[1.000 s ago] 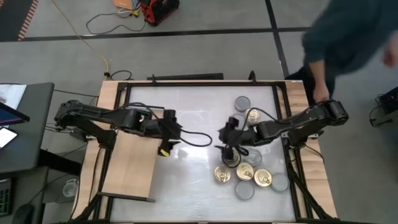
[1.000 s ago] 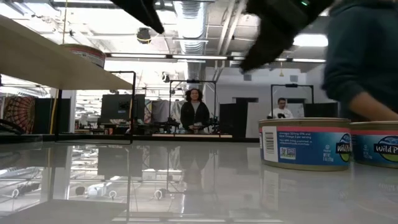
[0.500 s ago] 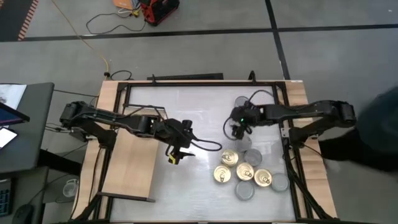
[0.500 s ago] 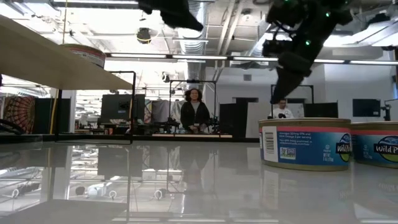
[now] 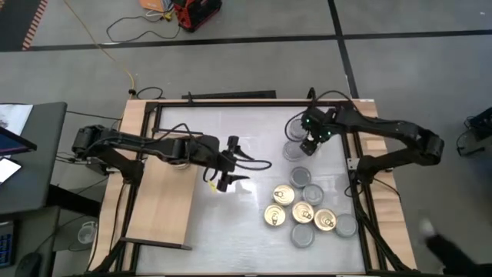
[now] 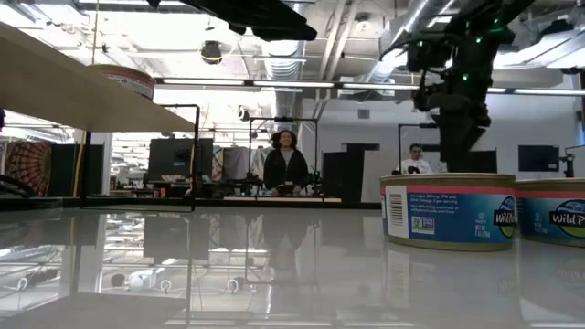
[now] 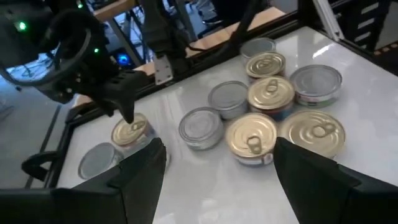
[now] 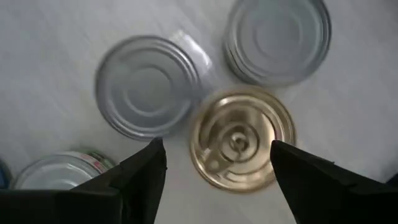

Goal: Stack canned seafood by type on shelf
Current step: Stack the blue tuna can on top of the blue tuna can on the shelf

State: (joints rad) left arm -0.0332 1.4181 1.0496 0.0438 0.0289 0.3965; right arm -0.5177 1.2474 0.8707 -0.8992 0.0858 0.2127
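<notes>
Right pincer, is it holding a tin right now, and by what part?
Nothing is held. The right pincer hangs open above a gold-topped tin; the left pincer is open and empty too.

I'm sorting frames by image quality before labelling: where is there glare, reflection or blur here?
Low view: the glossy tabletop mirrors the room and ceiling lights; the nearest tin is sharp. Right wrist view: the gold-topped tin and the silver tins look soft, slightly smeared. High view: even light, a smeared dark shape at the lower right corner. Left wrist view: tins clear, tabletop bright with mild sheen.

Red case [image 5: 197, 13] + cables on floor, two people [image 6: 286, 163] maybe at bench behind.
</notes>
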